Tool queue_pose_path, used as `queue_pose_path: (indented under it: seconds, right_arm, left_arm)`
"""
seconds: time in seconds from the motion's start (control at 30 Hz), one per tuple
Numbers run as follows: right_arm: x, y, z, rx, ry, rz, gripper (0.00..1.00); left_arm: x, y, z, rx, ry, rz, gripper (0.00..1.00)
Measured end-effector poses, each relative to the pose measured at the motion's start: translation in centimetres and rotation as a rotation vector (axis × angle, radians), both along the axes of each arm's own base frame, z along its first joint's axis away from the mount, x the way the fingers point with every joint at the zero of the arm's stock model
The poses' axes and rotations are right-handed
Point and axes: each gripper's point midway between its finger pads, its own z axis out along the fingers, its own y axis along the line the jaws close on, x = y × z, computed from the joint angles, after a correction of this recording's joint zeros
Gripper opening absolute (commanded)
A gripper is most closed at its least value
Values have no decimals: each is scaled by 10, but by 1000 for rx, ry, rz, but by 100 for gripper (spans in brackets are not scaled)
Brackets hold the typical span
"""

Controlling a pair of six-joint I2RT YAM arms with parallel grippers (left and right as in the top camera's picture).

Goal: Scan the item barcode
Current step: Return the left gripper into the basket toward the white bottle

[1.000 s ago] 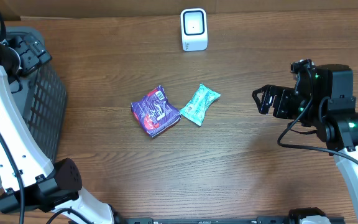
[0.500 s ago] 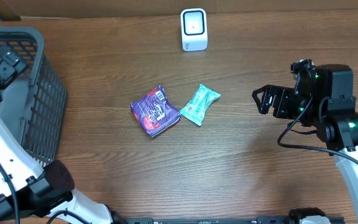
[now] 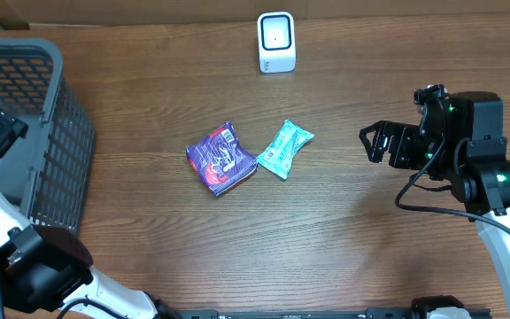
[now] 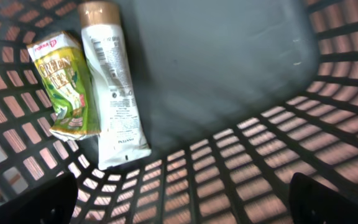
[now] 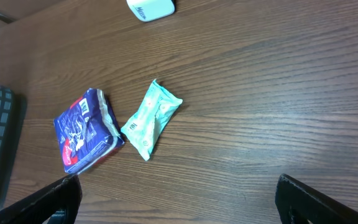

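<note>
Wood-grain surface (image 3: 237, 257), viewed from overhead, carries two loose items near its centre: a purple packet (image 3: 222, 159) lying flat, and a mint-green packet (image 3: 284, 149) just beside it at its 3 o'clock, tilted so that its far end points toward 1 o'clock. Their near corners appear to meet, though I cannot confirm contact. A white scanner (image 3: 276, 42) stands upright at the surface's 12 o'clock edge, well apart from both packets. A grey mesh basket (image 3: 56, 124) occupies the 9 o'clock side. My left end effector (image 4: 185, 199) is inside that basket, fingers spread wide and grasping nothing; its wrist view shows only the two fingertips at the lower corners, with the basket wall between them. On the basket floor, at 10 o'clock in that view, a green drink carton (image 4: 64, 87) lies alongside a white tube (image 4: 114, 87) with a brown cap, the two touching along their length. My right end effector (image 3: 367, 143) hangs over bare wood at the surface's 3 o'clock, fingers released and empty, pointed toward 9 o'clock at the packets and well apart from them. From its wrist view both packets sit at about 9 o'clock, and the scanner is cut off by the top edge at 12 o'clock.
</note>
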Motion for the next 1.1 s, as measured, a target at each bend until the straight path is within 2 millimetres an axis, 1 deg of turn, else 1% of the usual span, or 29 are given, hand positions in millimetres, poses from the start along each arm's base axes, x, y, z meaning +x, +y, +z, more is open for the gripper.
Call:
queue_pose_path:
  seconds: [0.2,0.37,0.47,0.67,0.83,0.9,0.97,1.1]
  right_arm:
    - [0,0,0,-1,0,0,100]
    - [0,0,0,0,0,1,100]
    - [0,0,0,0,0,0,100]
    - [0,0,0,0,1,0,100]
    - [0,0,0,0,1,0,100]
    - [0,0,0,0,1,1,100]
    - [0,0,0,0,0,0,100]
    - [0,0,0,0,0,1,100]
  left_arm:
    - [-7,5,-42,-11,83,10,100]
    - [-9,9,-68,-5,118,18,100]
    - [-6,14,-75,13,110,21,100]
    - [-4,29,-75,50,75,45,100]
    - [-13,41,-78,48,76,79,100]
    - [-17,46,-84,38,92,79,100]
    - [-19,49,-95,18,114,69,100]
    - [-19,51,-123,-31,162,45,100]
